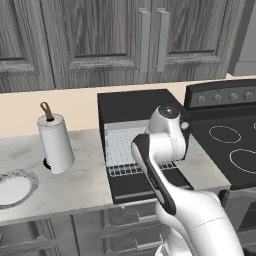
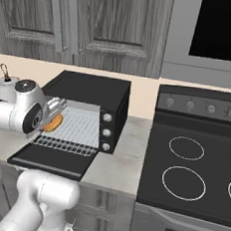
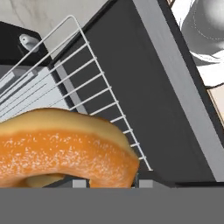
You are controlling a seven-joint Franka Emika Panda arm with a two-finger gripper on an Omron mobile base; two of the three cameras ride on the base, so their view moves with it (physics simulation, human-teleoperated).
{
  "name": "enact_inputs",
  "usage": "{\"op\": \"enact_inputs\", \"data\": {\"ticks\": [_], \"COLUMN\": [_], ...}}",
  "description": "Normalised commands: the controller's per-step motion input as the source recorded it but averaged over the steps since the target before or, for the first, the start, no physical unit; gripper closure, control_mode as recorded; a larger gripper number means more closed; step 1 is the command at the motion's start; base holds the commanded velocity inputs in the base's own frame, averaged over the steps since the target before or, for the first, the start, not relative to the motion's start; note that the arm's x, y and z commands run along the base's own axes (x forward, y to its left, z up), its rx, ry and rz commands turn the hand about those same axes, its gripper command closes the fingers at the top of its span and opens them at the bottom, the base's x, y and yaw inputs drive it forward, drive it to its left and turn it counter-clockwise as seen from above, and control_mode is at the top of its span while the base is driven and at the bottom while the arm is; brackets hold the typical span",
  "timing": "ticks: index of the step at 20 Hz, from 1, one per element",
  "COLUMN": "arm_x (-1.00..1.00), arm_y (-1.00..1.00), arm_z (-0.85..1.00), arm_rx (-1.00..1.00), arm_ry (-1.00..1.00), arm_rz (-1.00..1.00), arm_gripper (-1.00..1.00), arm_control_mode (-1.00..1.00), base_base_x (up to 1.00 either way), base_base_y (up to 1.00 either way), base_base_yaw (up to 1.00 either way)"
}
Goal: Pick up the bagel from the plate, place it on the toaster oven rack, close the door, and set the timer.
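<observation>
The orange-brown bagel (image 3: pixel 65 151) is close in the hand view, and my gripper (image 2: pixel 57 115) is shut on it. In the right base view the bagel (image 2: pixel 53 124) hangs at the left side of the oven's opening, just above the silver wire toaster oven rack (image 2: pixel 71 128). The rack (image 3: pixel 89 78) is pulled partly out over the door (image 3: pixel 148 113), which lies folded down flat and open (image 2: pixel 48 162). From the left base view the rack (image 1: pixel 120 145) and door (image 1: pixel 132 187) show behind my arm. The white plate (image 1: pixel 14 189) lies at the counter's far left with nothing on it.
The black toaster oven (image 2: pixel 90 89) has three knobs (image 2: pixel 106 132) on its right front. A paper towel roll (image 1: pixel 55 142) stands left of the oven. A black stove (image 2: pixel 193 160) adjoins the counter on the right. Grey cabinets hang above.
</observation>
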Motion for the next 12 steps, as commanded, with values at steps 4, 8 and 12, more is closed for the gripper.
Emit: {"op": "enact_inputs", "data": {"ticks": [4,8,12], "arm_x": [0.25,0.22,0.17], "arm_y": [-0.04,0.00,0.00], "arm_z": [-0.29,-0.20,-0.20], "arm_rx": [0.00,0.00,0.00], "arm_ry": [0.02,0.03,0.05], "arm_rz": [-0.02,-0.02,-0.01], "arm_gripper": [1.00,1.00,1.00], "arm_control_mode": [-1.00,-1.00,-1.00], "base_base_x": [0.00,0.00,0.00], "base_base_y": [0.00,0.00,0.00], "base_base_yaw": [0.00,0.00,0.00]}}
